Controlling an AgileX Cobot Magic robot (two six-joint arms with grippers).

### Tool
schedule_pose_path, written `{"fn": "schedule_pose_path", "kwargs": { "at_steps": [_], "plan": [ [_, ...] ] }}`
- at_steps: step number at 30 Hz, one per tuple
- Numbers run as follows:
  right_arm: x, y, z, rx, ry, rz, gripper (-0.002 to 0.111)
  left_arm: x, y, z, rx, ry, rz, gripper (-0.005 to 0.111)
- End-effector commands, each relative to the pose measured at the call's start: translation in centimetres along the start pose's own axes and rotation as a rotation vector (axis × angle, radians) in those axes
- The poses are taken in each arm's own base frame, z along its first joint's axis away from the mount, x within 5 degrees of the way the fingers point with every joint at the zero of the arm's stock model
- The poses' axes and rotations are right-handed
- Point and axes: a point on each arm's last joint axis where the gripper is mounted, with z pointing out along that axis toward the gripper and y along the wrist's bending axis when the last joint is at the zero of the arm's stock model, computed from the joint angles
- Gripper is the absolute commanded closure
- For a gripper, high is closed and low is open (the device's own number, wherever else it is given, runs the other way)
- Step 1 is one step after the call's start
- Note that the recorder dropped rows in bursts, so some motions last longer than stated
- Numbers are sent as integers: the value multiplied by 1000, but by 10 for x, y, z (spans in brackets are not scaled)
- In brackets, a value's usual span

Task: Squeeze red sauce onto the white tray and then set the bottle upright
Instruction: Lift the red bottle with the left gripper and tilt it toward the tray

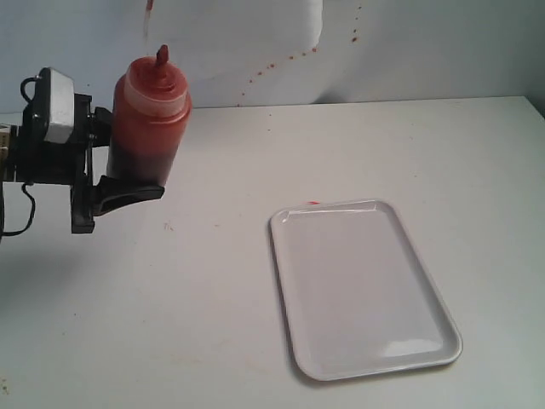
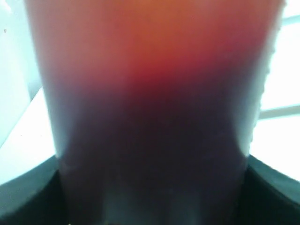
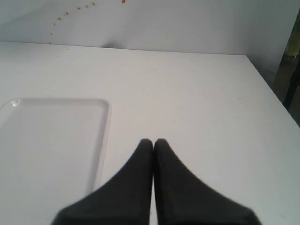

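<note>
Exterior view: left gripper (image 1: 134, 175) clamped around the lower body of the bottle (image 1: 152, 111), one dark finger (image 1: 128, 189) across the front, the other hidden behind. Bottle upright, nozzle (image 1: 162, 56) pointing up, at the far left of the table (image 1: 213, 298). Red sauce (image 1: 145, 158) darkest in the lower half, lighter orange-red toward the shoulder. The base is clear of the table. White tray (image 1: 362, 290) flat on the table at right of centre, well apart from the bottle, surface bare apart from a tiny red mark (image 1: 313, 203) at the far rim. Small red spatters (image 1: 255, 81) on the back wall.

Left wrist view: filled by the blurred bottle (image 2: 150, 93) wall, red above and near-black below, with dark fingers (image 2: 28, 197) hugging both sides.

Right wrist view: right gripper (image 3: 153, 143) closed, tips pressed together on nothing, above bare table just beside one corner of the white tray (image 3: 51, 136).
</note>
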Motion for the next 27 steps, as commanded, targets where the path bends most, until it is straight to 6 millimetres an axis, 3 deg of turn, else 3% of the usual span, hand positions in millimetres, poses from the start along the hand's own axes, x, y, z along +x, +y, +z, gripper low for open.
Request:
{"fn": "schedule_pose_path", "kwargs": {
  "at_steps": [1,6,11,16,27],
  "plan": [
    [1,0,0,-2,-2,-5,108,-31,-14,22,76,8,28,107],
    [1,0,0,-2,-2,-5,108,-47,-31,68,47,167,40,107],
    [1,0,0,-2,-2,-5,108,-59,-45,98,-5,277,63,107],
    [1,0,0,-2,-2,-5,108,-67,-55,110,-1,298,114,107],
    [1,0,0,-2,-2,-5,108,-64,-51,109,-43,343,163,107]
  ]
}}
